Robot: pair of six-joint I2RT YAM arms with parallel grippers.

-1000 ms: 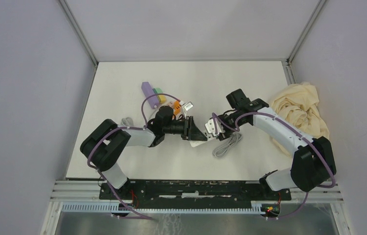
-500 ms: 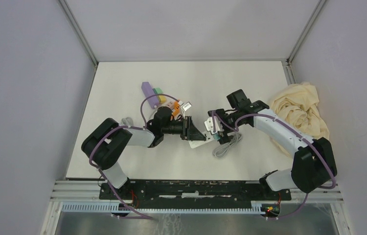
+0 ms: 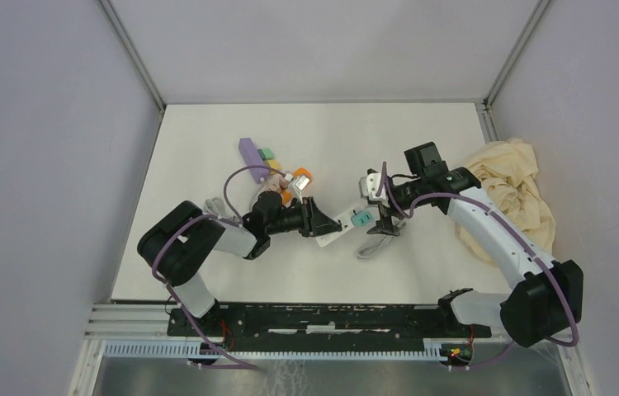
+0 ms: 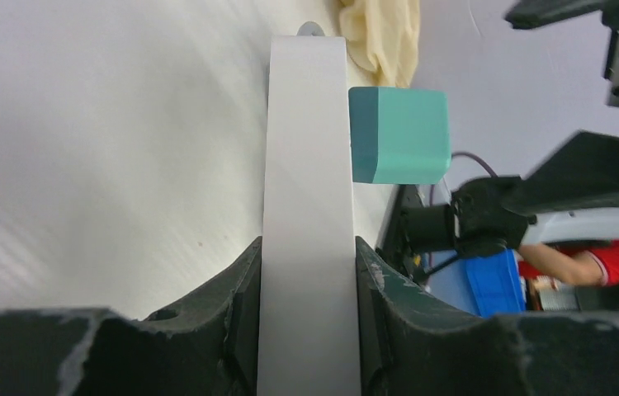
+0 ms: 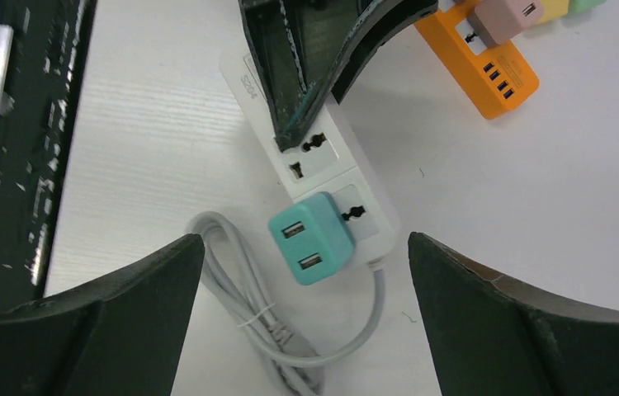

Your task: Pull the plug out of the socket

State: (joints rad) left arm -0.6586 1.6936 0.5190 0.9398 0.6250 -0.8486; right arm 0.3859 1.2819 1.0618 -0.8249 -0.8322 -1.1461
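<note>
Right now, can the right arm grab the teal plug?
Probably yes. The right gripper hangs above the teal plug with its jaws wide open, nothing lies over the plug, and the left gripper holds the power strip.

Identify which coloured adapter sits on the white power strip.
The teal adapter, plugged into the white strip; the pink adapter sits on the orange strip instead.

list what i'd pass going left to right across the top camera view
purple block → left gripper clamped on the white power strip → teal plug → cream cloth
</note>
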